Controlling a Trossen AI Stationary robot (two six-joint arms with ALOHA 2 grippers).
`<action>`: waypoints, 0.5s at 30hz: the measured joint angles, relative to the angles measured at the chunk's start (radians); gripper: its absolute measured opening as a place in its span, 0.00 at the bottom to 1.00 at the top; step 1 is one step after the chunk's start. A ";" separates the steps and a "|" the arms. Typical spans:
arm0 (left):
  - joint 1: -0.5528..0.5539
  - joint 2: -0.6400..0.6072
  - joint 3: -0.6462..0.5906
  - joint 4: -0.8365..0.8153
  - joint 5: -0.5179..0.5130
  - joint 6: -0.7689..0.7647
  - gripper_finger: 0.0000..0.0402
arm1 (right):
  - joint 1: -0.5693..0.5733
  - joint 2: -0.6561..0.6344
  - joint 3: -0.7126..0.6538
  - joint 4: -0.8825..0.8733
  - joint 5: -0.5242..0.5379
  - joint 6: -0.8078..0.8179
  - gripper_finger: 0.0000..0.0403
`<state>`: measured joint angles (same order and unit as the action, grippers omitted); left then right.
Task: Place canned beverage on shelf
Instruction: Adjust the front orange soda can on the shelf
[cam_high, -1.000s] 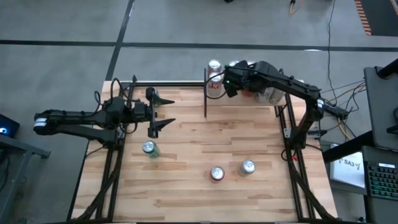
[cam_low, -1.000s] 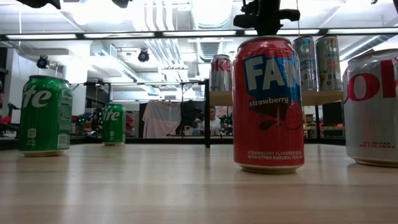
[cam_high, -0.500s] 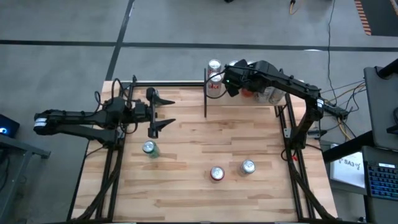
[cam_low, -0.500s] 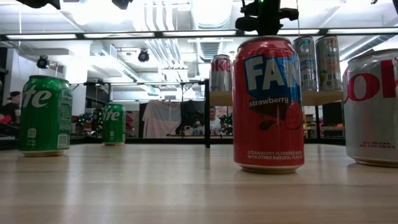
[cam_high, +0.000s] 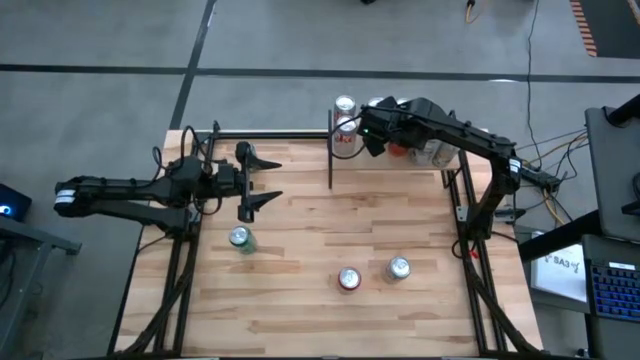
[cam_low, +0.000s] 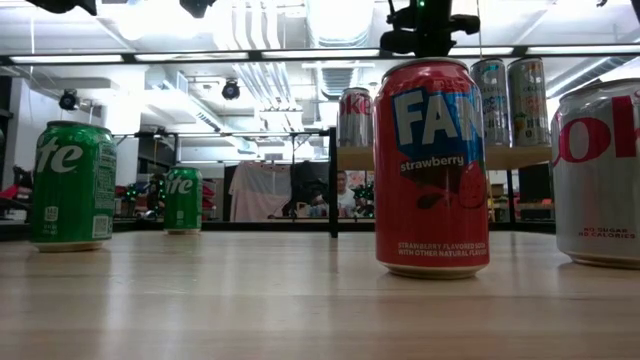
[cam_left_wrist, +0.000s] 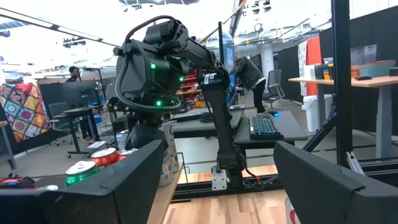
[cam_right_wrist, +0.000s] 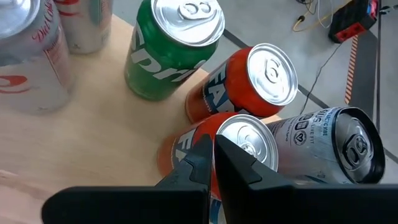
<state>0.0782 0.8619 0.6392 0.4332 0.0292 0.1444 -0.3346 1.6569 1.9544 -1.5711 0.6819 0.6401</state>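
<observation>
The right tool (cam_high: 366, 131) hangs over the shelf (cam_right_wrist: 81, 143) at the far right corner of the counter (cam_high: 320, 270), its two fingers pressed together and holding nothing. In the right wrist view the closed fingertips sit just above an orange Fanta can (cam_right_wrist: 239, 146) standing on the light wood board; whether they touch its lid is hard to say from this angle. Around that can stand a second orange Fanta can (cam_right_wrist: 255, 81), a green Sprite can (cam_right_wrist: 171, 46), a grey-white can (cam_right_wrist: 329, 146) and, toward the other side, two silver Diet Coke cans (cam_right_wrist: 28, 56), all upright and crowded close on the shelf.

The left tool (cam_high: 262, 178) hovers above the far left part of the counter, fingers spread apart and empty, pointing toward the middle. A green can (cam_high: 240, 238) stands on the counter near it, well apart from the shelf.

Toward the near edge, a red Fanta strawberry can (cam_high: 349, 279) and a silver can (cam_high: 398, 268) stand just beside each other, upright. In the low view the red can (cam_low: 430, 165) stands in the foreground, with cans on the raised shelf visible behind it
</observation>
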 joint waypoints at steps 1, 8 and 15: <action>0.000 0.000 0.000 0.000 0.000 0.000 0.72 | -0.003 0.000 -0.006 0.000 0.001 -0.001 0.02; 0.000 0.000 0.000 0.000 0.000 -0.005 0.72 | -0.024 -0.010 -0.051 0.002 0.002 0.001 0.02; 0.000 0.000 0.000 0.000 0.000 -0.005 0.72 | -0.026 -0.013 -0.057 0.001 0.002 0.003 0.02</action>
<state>0.0780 0.8623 0.6392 0.4330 0.0292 0.1398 -0.3606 1.6436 1.8977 -1.5703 0.6843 0.6430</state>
